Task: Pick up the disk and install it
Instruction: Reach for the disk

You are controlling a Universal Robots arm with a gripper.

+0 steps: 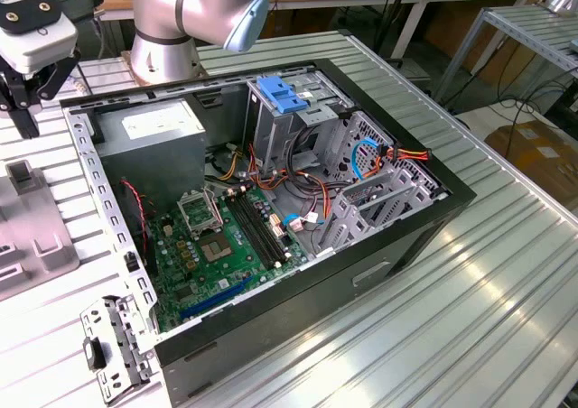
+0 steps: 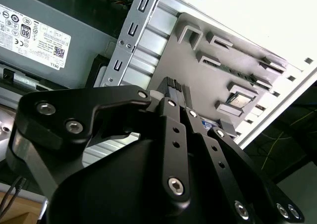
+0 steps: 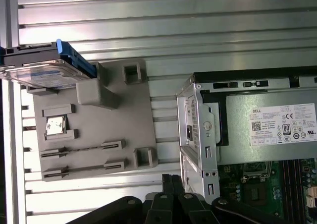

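The black two-finger claw [image 3: 172, 180] has its fingertips pressed together on nothing, poised above the flat grey plastic fixture plate [image 3: 124, 120] on the ribbed aluminium table [image 3: 198, 30]. The silver-black rectangular disk [image 3: 44, 70] with blue side rails sits propped at one end of that plate, apart from the claw. Beside the plate, the grey metal power-supply box [image 3: 267, 149] bears a white sticker [image 3: 282, 125] of small print and certification marks.

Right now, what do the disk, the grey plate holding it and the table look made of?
Disk: silver metal with a soft sheen. Its blue rails look like glossy plastic.
Grey plate: matte, even grey with moulded blocks and slots, so probably plastic, perhaps printed; the look leaves it open.
Table: ribbed, brushed silver metal with streaky reflections, likely aluminium.
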